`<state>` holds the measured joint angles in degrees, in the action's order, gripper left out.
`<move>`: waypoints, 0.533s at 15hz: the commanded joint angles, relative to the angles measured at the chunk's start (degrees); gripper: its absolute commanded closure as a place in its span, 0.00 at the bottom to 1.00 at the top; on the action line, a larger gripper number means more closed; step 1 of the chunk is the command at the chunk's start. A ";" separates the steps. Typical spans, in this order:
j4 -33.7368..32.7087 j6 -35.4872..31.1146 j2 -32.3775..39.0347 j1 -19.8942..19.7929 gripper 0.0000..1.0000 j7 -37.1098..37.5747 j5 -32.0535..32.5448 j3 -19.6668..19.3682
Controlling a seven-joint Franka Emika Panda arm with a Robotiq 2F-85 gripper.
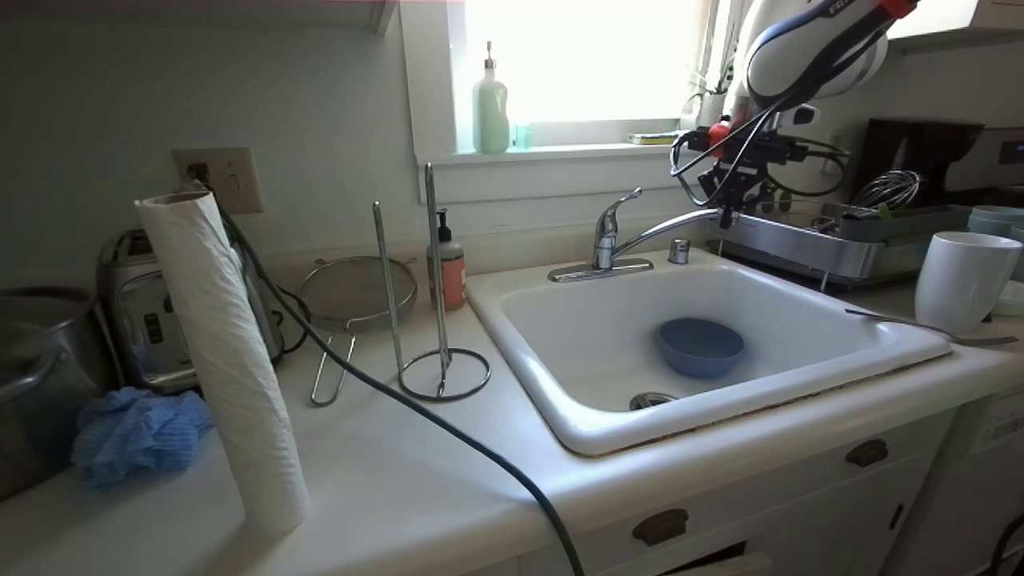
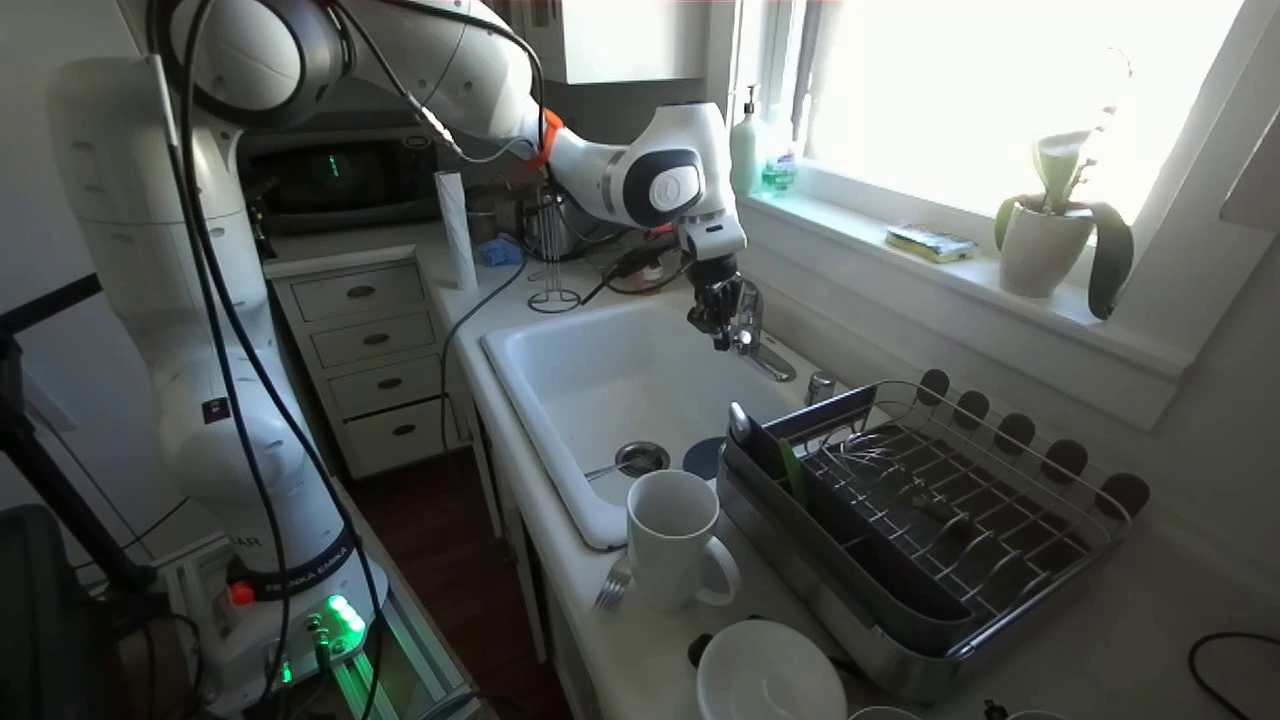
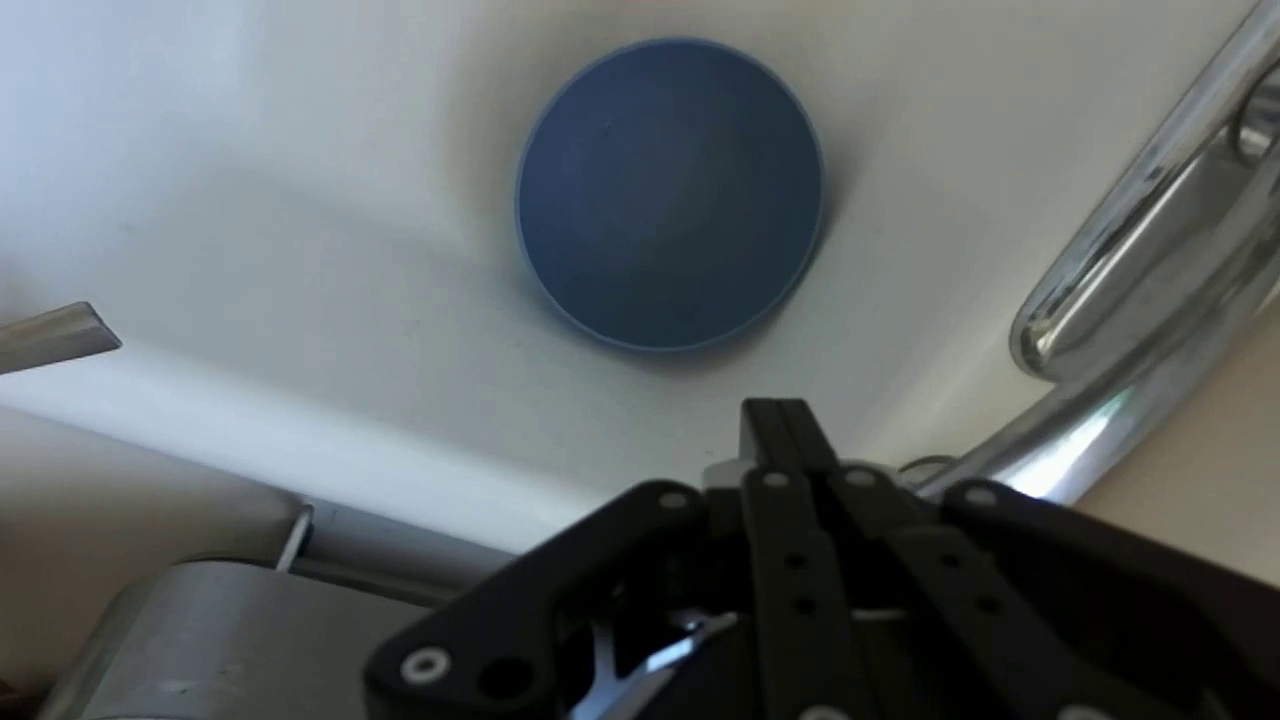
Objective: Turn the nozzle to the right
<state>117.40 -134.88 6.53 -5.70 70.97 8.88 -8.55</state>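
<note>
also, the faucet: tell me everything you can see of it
The faucet looks like shiny chrome metal: a long base plate, a lever handle angled up on top, and a slim curved spout. It stands on the back ledge of the sink. In an exterior view the spout reaches out toward the dish rack. In the wrist view its far end is hidden behind the closed gripper; whether they touch, I can't tell.

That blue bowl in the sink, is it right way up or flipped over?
Right way up: the wrist view looks down into the open hollow of the bowl, not onto its underside.
</note>
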 commanded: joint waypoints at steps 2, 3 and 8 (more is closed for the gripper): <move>-0.59 9.67 -3.15 0.77 1.00 -14.58 -8.84 2.37; -0.72 12.58 -3.98 1.23 1.00 -16.58 -8.99 2.84; 1.49 23.65 -11.68 4.46 0.61 -20.06 -0.13 6.18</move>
<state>116.60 -116.33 0.72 -2.62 53.38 4.17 -4.14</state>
